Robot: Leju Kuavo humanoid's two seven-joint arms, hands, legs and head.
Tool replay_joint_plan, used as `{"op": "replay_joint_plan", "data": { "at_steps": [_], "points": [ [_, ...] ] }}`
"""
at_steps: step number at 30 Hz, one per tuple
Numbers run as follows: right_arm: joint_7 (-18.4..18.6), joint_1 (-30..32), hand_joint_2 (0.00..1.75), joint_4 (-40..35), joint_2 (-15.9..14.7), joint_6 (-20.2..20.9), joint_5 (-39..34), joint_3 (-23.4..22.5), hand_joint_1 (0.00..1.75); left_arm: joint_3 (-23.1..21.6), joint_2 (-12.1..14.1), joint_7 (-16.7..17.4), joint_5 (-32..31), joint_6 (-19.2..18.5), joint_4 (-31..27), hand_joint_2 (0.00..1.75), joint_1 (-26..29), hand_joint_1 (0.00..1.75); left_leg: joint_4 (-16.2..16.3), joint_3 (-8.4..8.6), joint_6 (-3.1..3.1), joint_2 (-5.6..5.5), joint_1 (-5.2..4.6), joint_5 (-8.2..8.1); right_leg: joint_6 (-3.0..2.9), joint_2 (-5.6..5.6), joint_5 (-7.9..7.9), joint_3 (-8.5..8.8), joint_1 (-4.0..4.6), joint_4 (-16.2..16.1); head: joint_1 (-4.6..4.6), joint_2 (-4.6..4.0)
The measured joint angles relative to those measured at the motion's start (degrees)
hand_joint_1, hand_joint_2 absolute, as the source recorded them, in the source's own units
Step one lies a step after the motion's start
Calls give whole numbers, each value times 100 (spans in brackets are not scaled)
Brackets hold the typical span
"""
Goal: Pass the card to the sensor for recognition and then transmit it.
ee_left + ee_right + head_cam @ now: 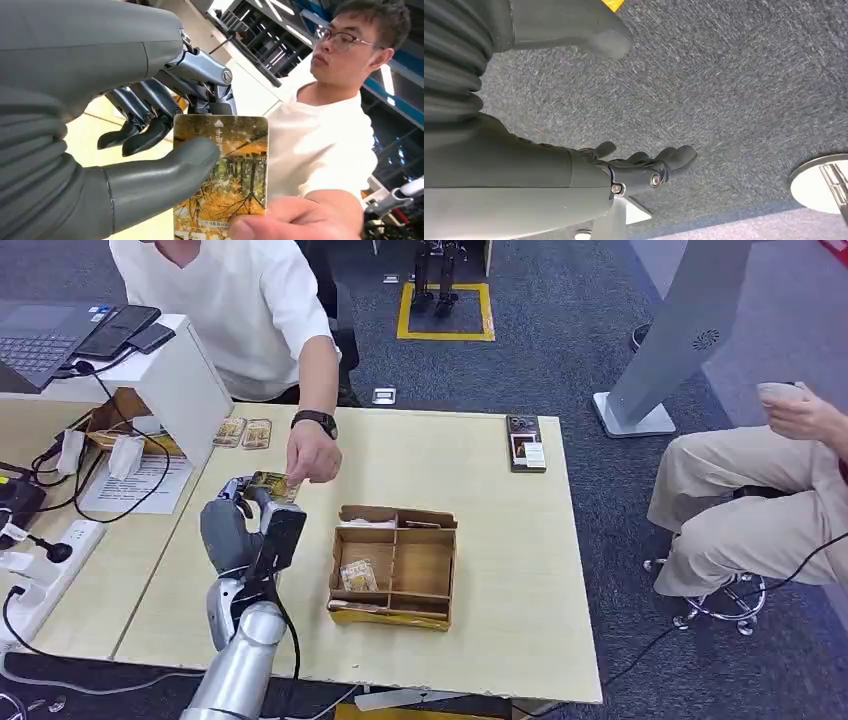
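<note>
Pinching the card (220, 175), the left robot hand (245, 525) meets a person's hand (313, 458); right robot hand (624, 167) hangs empty, fingers apart.

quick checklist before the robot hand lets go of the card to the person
1. Left robot hand holds the card between thumb and fingers: ok.
2. Person's hand is on the card; a thumb presses its near edge in the left wrist view: ok.
3. Whether the person's grip is firm enough to take the card alone: cannot tell.
4. Card raised above the table, apart from the cardboard box: ok.
5. Right robot hand hangs over the carpet, holding nothing: ok.
</note>
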Motion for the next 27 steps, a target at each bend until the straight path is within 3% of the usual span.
{"op": "replay_joint_plan", "data": {
  "at_steps": [7,8,11,12,20,27],
  "points": [
    [24,-5,175,28,-13,0,9,0,0,237,-85,-70,-241,2,160,175,-85,175,0,-1,0,0,0,0,0,0,0,-1,0,0,0,-2],
    [26,-8,175,31,-13,0,9,0,0,265,-107,-112,-258,2,171,175,-93,147,0,-1,0,0,0,0,0,0,0,-1,0,0,0,0],
    [33,-7,175,33,-15,0,4,0,0,344,-171,-203,-254,2,203,175,-109,147,0,-1,0,0,0,0,0,0,0,-1,0,0,0,0],
    [33,-8,175,33,-15,0,4,0,0,346,-175,-219,-254,2,203,175,-109,0,0,-1,0,0,0,0,0,0,0,-2,0,0,0,0],
    [33,-8,175,46,-15,0,-28,0,0,354,-315,-492,-367,4,160,175,-65,0,0,-2,0,-1,0,0,0,-1,0,-1,0,0,0,0],
    [31,-4,175,44,-15,0,-186,0,0,344,-365,-881,-223,4,-321,175,35,0,0,-3,0,-1,0,0,0,-1,0,-2,0,0,2,-2]
  ]
}}
